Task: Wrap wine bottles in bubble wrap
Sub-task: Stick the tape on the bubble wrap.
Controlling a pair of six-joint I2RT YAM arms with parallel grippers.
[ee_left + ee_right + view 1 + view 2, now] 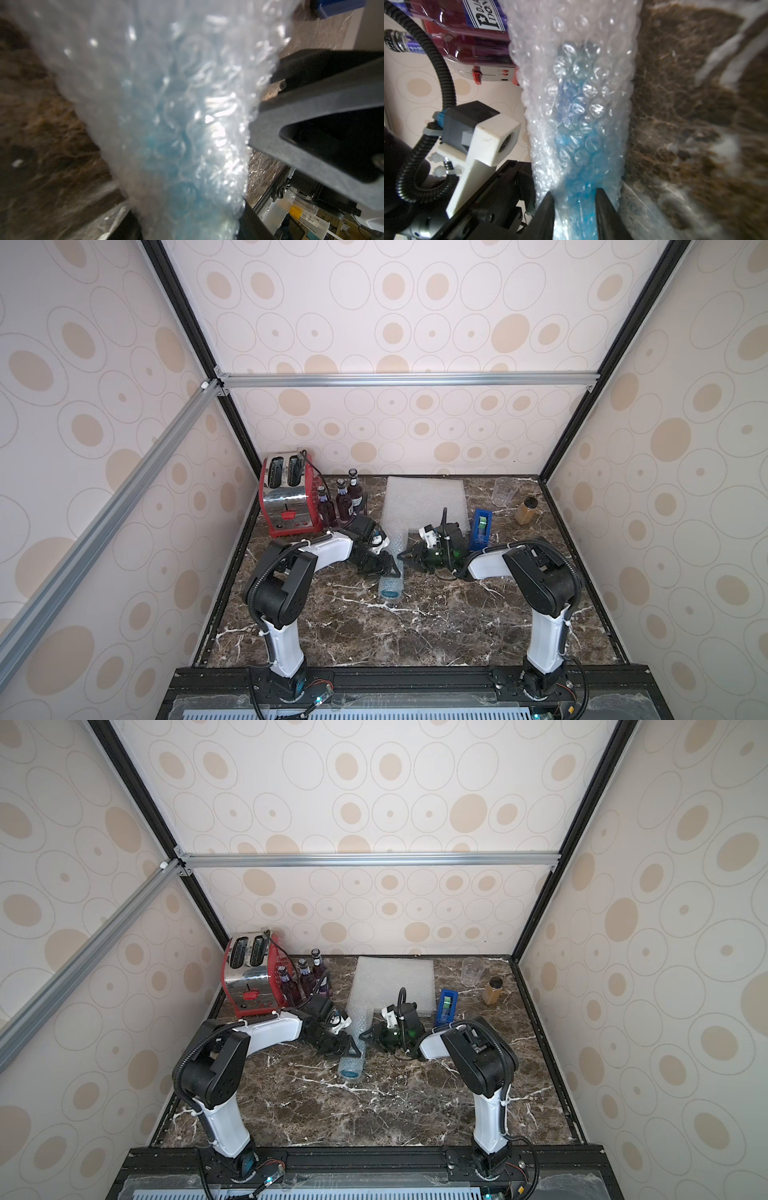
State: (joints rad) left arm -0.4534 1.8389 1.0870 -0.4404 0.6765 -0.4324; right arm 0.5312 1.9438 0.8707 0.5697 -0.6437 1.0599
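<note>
Top views: on veined marble table (415, 626), left gripper (388, 568) is part-open around the bubbly wrap roll (392, 545) w/ blue bottle (390, 593) inside; right gripper (404, 556) tips part-open against it, grip unclear. Behind: flat wrap sheet (424, 497), three slim purple bottles (344, 504)

A toaster (286, 502), three wine bottles (344, 502) (upright), bubble wrap (424, 497), a tape dispenser (482, 529), a cup (505, 491) and a jar (527, 510) are carried by the marbled table (415, 630).
</note>
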